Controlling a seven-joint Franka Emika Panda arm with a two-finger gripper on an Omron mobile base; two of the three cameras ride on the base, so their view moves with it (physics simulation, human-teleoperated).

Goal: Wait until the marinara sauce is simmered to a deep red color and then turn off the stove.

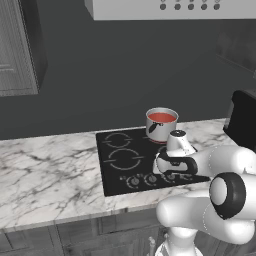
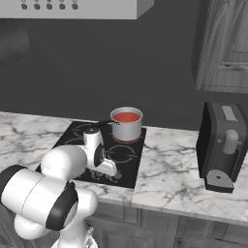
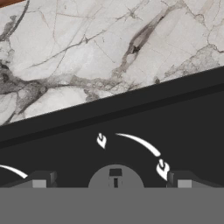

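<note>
The marinara sauce (image 1: 162, 118) (image 2: 126, 116) shows as an orange-red round surface in a small shiny steel pot (image 1: 160, 128) (image 2: 127, 129) on the back right burner of the stove (image 1: 118, 161) (image 2: 131, 156), a black glass cooktop with white rings. My gripper (image 1: 170, 174) (image 2: 110, 170) (image 3: 111, 179) hangs open, pointing down over the knob row at the stove's front edge. In the hand view a round knob (image 3: 115, 174) sits between my two fingertips (image 3: 40, 180), which stand wide apart and do not touch it. Other knobs (image 1: 134, 181) lie to the left.
White marble counter (image 1: 50, 170) (image 3: 87, 52) spreads around the stove. A dark coffee machine (image 2: 223, 145) (image 1: 244, 120) stands to the right. A range hood (image 1: 175, 7) hangs above, with cabinets (image 1: 17, 45) (image 2: 225, 43) at both sides.
</note>
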